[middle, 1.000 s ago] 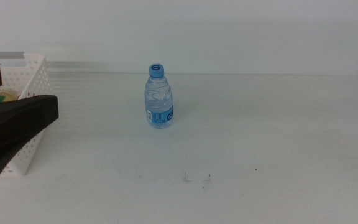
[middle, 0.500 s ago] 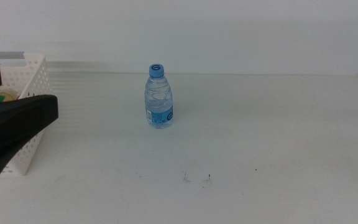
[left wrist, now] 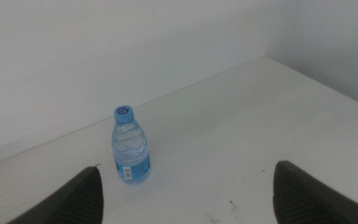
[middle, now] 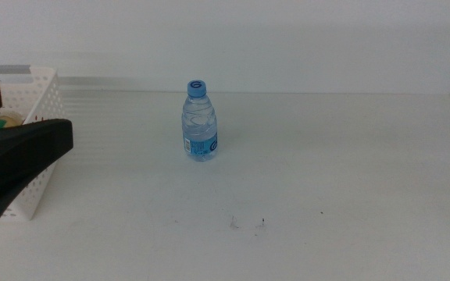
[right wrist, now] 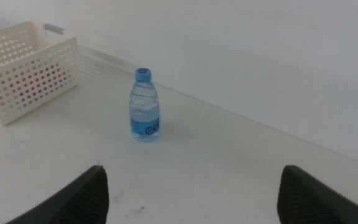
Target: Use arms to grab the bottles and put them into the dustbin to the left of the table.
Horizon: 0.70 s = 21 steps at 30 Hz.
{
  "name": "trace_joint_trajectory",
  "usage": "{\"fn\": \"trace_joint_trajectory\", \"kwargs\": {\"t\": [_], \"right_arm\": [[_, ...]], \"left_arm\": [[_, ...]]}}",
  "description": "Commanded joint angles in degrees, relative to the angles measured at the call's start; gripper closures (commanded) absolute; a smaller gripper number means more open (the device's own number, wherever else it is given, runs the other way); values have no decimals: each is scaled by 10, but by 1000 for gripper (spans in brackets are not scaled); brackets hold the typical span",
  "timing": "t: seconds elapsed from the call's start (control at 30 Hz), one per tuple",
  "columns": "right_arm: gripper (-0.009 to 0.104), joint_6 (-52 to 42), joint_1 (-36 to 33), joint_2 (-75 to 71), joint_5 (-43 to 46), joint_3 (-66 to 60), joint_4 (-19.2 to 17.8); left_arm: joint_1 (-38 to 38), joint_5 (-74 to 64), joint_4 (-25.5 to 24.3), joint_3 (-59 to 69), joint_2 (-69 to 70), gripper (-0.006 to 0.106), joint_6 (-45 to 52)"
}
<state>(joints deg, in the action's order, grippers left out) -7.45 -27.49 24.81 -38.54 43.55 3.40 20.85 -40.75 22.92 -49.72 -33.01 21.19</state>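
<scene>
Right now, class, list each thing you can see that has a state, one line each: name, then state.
water bottle: upright on the table, blue cap on, not held.
dustbin: upright at the table's left; something red shows through its holes.
left gripper: open, empty, jaws wide apart, short of the bottle.
right gripper: open, empty, facing the bottle from a distance.
table: bears the bottle, a few dark specks.

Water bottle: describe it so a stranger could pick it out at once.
On the white table, look right of the perforated white dustbin at the left edge. The water bottle stands upright alone, toward the far side. It is small and clear, with a blue cap and blue label, the only thing standing on the open tabletop.
</scene>
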Motion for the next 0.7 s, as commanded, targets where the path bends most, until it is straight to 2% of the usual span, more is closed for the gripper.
{"fn": "trace_joint_trajectory", "kwargs": {"t": [0.0,0.3,0.67], "right_arm": [[11,-5,-12,8,-8,20,-3],[11,-8,-44,47,-53,89,0],[11,-8,-56,49,-62,90,6]], "left_arm": [[3,8,0,-1,2,7,-1],[3,8,0,-1,2,7,-1],[3,8,0,-1,2,7,-1]]}}
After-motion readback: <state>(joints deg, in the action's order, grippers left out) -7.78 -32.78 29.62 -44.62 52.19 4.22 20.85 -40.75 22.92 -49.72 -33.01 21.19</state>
